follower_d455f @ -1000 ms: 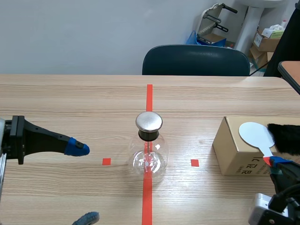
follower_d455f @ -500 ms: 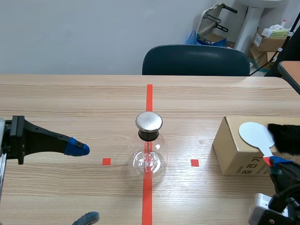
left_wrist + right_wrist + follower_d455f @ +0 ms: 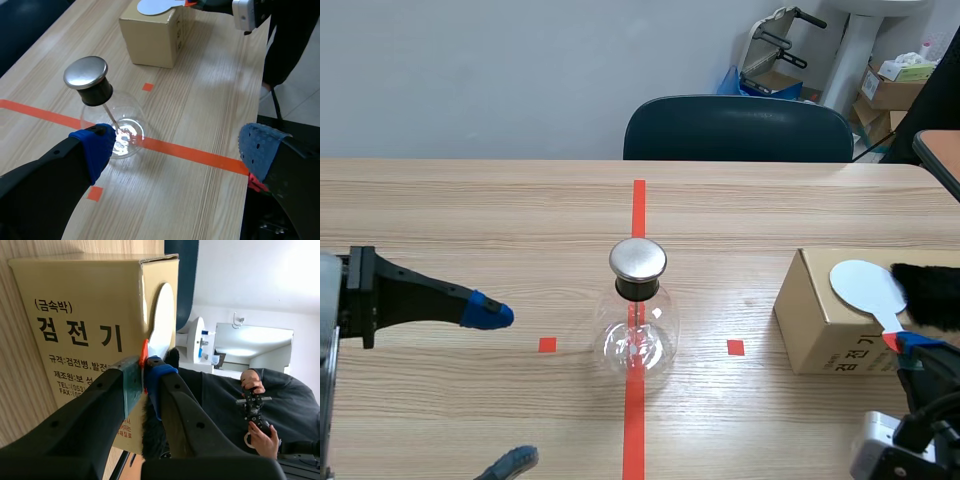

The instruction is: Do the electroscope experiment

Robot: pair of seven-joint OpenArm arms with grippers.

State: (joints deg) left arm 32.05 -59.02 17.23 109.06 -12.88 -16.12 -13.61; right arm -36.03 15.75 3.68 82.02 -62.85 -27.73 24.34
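One wooden table [image 3: 470, 210] carries everything; the left gripper [image 3: 498, 390] hangs with fingers spread wide, holding nothing, near the one glass flask [image 3: 636, 340], whose metal cap [image 3: 638, 259] stands over the red centre line; one cardboard box [image 3: 820, 330], printed "검전기", sits to the right; the right gripper [image 3: 144, 380] is clamped on the red handle [image 3: 144, 354] of the one white paddle [image 3: 865, 287] lying atop the box.

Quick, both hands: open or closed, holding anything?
Left hand: open, empty.
Right hand: closed on the orange-red handle of the white round paddle.
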